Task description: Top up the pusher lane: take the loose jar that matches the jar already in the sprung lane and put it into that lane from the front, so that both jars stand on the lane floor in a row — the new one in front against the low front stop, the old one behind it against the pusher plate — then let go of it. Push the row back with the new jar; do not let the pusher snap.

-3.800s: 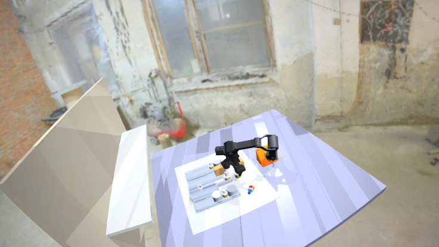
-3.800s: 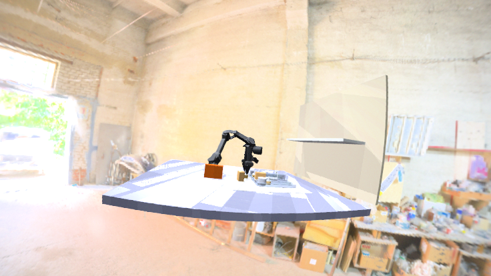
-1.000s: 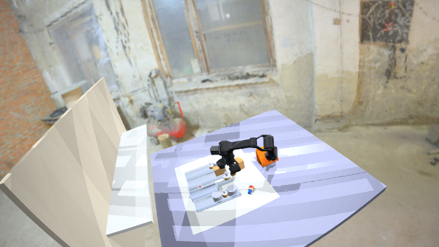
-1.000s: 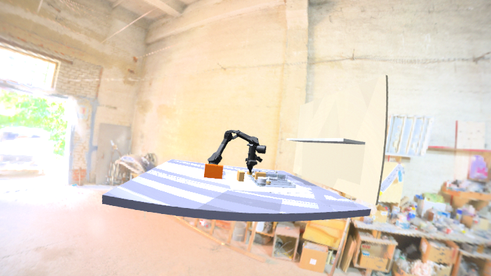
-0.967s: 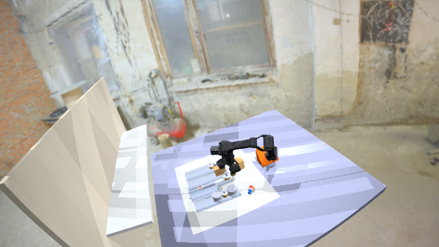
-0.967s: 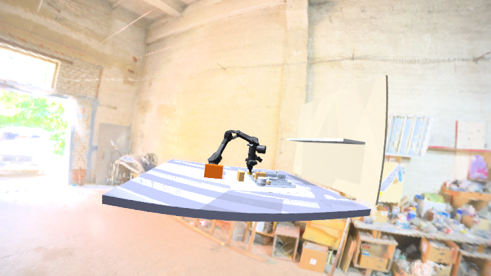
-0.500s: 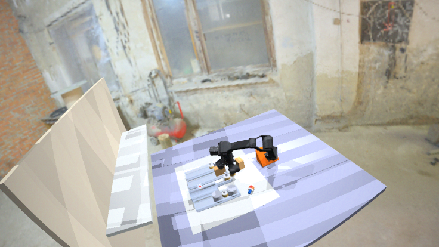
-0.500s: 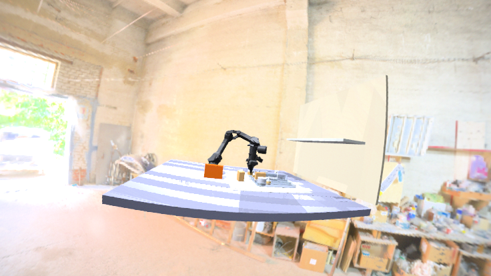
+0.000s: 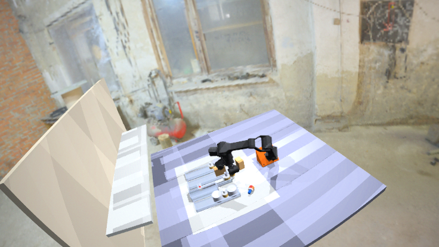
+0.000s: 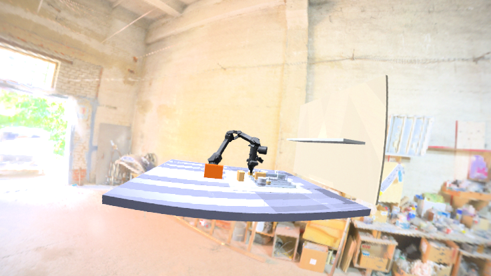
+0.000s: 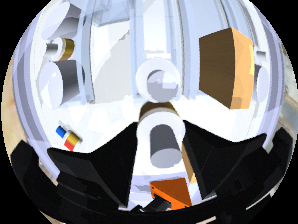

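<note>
My gripper (image 9: 232, 172) (image 10: 251, 171) (image 11: 158, 124) is shut on a jar with a white top, a grey knob and a brown-gold band. The held jar (image 11: 166, 139) is upright between the fingers at the front end of the sprung lane (image 11: 159, 25). A jar with a white top and round grey knob (image 9: 226, 176) (image 11: 158, 80) stands in that lane, straight ahead of the held one. In the wrist view the two nearly touch; whether they do touch, I cannot tell. The held jar's base, the low front stop and the pusher plate cannot be made out.
A tan block (image 9: 219, 170) (image 10: 260, 175) (image 11: 217, 67) is right of the lane in the wrist view; another tan block (image 9: 239, 163) (image 10: 240, 176) stands nearer the arm's orange base (image 9: 263, 159) (image 10: 213, 171). Wide grey jars (image 9: 216, 195) (image 11: 55, 85) stand left. A red-and-blue item (image 9: 251, 189) (image 11: 69, 138) lies in front.
</note>
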Controlling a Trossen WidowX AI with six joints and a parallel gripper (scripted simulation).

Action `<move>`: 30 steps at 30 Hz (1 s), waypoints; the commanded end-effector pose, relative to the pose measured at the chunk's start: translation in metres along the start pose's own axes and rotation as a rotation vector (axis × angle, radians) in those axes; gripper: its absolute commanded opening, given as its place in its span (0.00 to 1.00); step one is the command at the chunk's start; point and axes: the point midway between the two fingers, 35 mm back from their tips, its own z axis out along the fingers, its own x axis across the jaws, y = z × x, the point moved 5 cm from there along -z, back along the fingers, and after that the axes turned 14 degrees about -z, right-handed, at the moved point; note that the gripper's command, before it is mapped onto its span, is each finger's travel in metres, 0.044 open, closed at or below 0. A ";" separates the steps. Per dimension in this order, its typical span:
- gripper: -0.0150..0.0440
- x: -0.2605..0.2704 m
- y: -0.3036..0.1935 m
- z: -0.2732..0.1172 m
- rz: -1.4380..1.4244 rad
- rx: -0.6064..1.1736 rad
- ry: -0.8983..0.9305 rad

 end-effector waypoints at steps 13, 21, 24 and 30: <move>0.25 -0.002 0.012 -0.002 -0.009 -0.017 -0.006; 0.25 -0.003 0.015 -0.002 -0.009 -0.017 -0.006; 0.25 -0.003 0.017 -0.002 -0.010 -0.017 -0.006; 0.25 -0.004 0.019 -0.002 -0.010 -0.017 -0.006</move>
